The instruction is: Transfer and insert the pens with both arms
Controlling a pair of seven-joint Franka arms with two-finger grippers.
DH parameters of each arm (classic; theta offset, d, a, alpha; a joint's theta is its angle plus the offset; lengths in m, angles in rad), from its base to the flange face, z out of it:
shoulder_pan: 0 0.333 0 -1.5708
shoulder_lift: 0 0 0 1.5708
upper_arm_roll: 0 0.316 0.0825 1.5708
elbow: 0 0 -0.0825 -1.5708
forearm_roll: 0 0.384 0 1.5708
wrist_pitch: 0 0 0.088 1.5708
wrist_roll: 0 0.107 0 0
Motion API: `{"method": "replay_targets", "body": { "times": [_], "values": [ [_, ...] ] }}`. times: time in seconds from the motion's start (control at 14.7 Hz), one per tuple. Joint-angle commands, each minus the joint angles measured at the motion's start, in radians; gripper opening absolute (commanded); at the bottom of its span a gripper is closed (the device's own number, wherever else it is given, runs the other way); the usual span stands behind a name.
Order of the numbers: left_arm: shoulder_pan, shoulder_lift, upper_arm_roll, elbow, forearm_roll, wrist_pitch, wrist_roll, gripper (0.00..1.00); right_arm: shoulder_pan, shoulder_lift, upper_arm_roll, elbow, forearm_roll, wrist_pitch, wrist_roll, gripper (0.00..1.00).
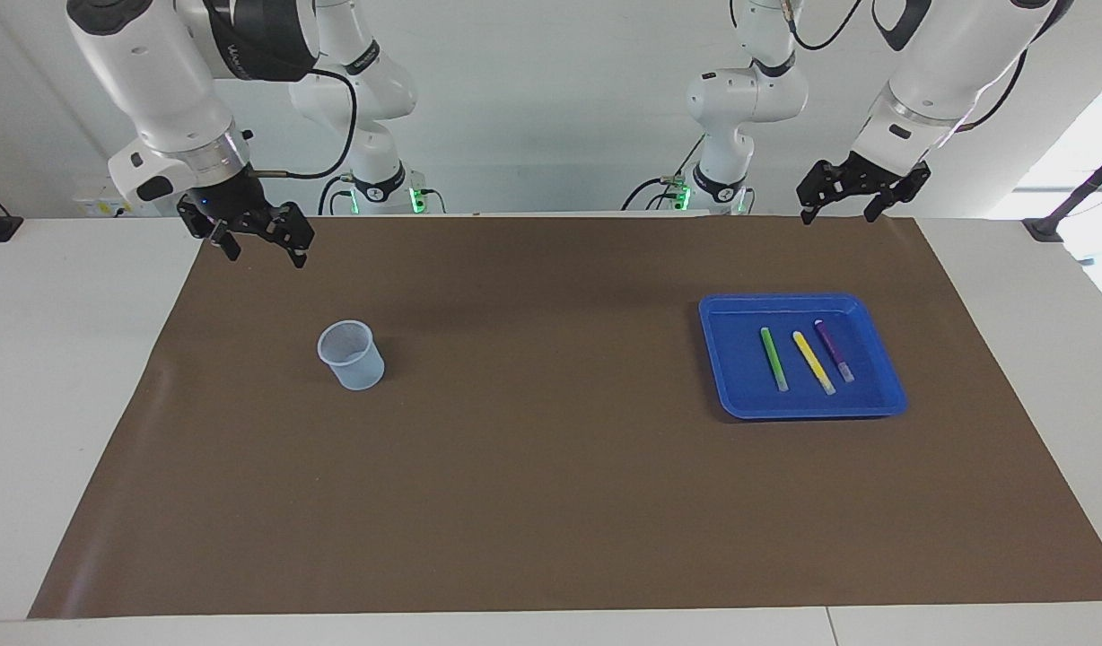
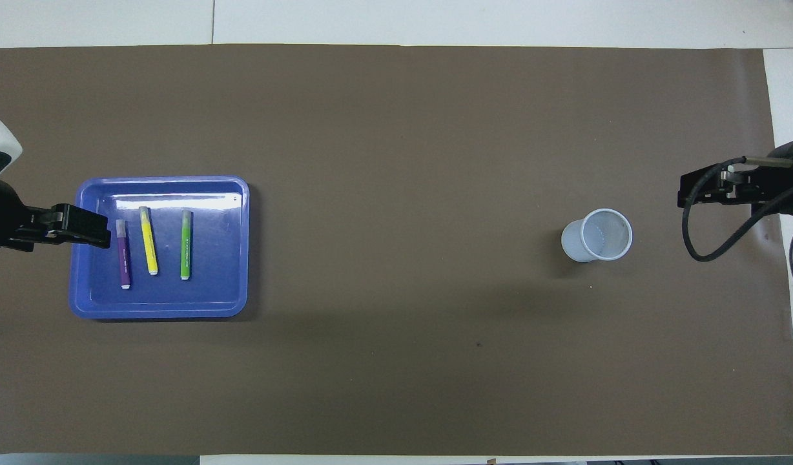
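Green pen (image 1: 774, 358), yellow pen (image 1: 813, 362) and purple pen (image 1: 835, 350) lie side by side, apart, in the tray (image 1: 730, 395). Likely light, rigid, slick: grasp mid-barrel. Left gripper (image 1: 845, 212) and right gripper (image 1: 262, 254) hang spread, empty, raised. Cup (image 1: 351, 354) stands upright.

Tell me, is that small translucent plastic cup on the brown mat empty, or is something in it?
Empty. The overhead view looks straight into the translucent plastic cup and shows only its bare bottom.
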Motion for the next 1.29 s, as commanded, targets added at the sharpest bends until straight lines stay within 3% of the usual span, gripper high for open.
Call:
{"method": "replay_targets", "body": {
  "times": [0.0, 0.27, 0.48, 0.68, 0.88, 1.22],
  "values": [
    [0.006, -0.044, 0.007, -0.081, -0.006, 0.049, 0.004, 1.0, -0.004, -0.01, 0.003, -0.004, 0.02, -0.011, 0.006, 1.0],
    [0.12, -0.046, 0.007, -0.238, -0.006, 0.198, 0.14, 1.0, -0.004, -0.01, 0.001, -0.004, 0.02, -0.011, 0.006, 1.0],
    [0.209, -0.018, 0.007, -0.365, -0.006, 0.379, 0.266, 1.0, -0.004, -0.01, 0.001, -0.004, 0.02, -0.011, 0.006, 1.0],
    [0.224, 0.112, 0.009, -0.379, -0.006, 0.514, 0.293, 1.0, -0.004, -0.01, 0.001, -0.004, 0.02, -0.011, 0.006, 1.0],
    [0.236, 0.193, 0.009, -0.385, -0.005, 0.605, 0.308, 0.99, -0.004, -0.01, 0.001, -0.004, 0.02, -0.011, 0.006, 1.0],
    [0.238, 0.289, 0.009, -0.385, -0.003, 0.708, 0.328, 0.81, -0.004, -0.01, 0.001, -0.004, 0.02, -0.012, 0.006, 1.0]
  ]
}}
